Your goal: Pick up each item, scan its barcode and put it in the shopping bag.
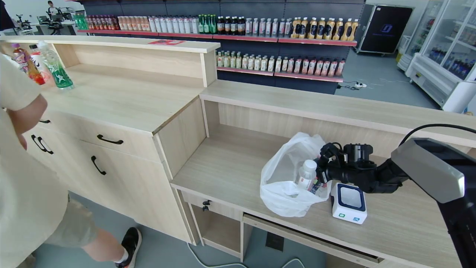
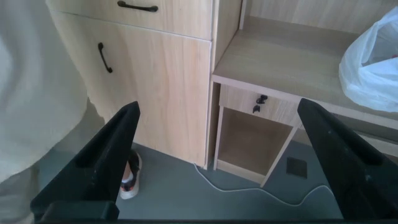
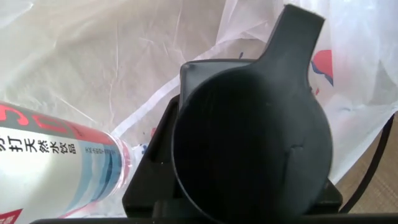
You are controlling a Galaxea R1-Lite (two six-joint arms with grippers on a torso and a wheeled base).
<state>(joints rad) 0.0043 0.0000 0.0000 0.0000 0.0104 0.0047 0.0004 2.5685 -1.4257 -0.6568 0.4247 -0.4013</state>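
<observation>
A clear bottle [image 1: 306, 174] with a white cap and a red-and-blue label stands tilted in the mouth of the white plastic shopping bag [image 1: 283, 193] on the low counter. My right gripper [image 1: 322, 172] is at the bag's right side, shut beside the bottle's upper part. In the right wrist view the bottle [image 3: 56, 163] lies against the bag's film [image 3: 112, 56], beside a black gripper part. A white barcode scanner [image 1: 349, 203] sits just right of the bag. My left gripper [image 2: 224, 158] hangs open above the floor, with nothing between its fingers.
Three more bottles, a green one [image 1: 55, 69] among them, stand on the raised counter [image 1: 122, 108] at far left, beside a person's arm [image 1: 24, 111]. The counter's back wall [image 1: 282, 123] rises behind the bag. Drawers and a cabinet [image 2: 155, 74] face my left gripper.
</observation>
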